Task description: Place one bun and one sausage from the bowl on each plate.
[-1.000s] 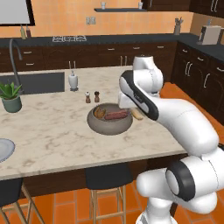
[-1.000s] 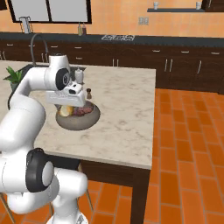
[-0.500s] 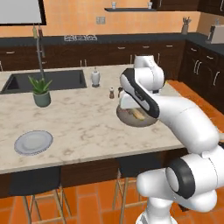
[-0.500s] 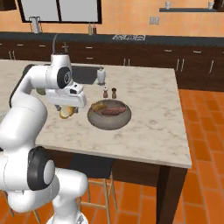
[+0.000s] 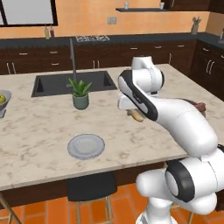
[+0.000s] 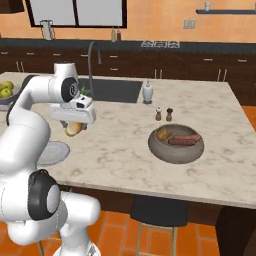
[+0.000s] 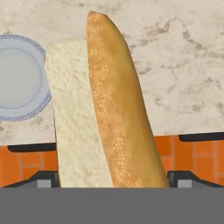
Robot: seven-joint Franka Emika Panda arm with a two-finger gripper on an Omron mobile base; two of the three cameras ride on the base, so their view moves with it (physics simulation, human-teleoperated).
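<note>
My gripper is shut on a long golden bun with a pale cut side, held just above the marble counter. In the hand view the bun stands between the two fingertips. A grey-blue plate lies on the counter to the left of the bun in that view. The left base view puts this plate near the counter's front edge, left of the bun. The grey-brown bowl sits well to the right, holding a sausage and another bun.
A potted plant stands by the sink and its faucet. A footed fruit bowl is at the far left. Salt and pepper shakers and a soap dispenser stand behind the bowl. A stool sits under the counter edge.
The base has driven left along the island, so the whole scene shifted right. The bun has been carried with the gripper from over the bowl to near the plate.
</note>
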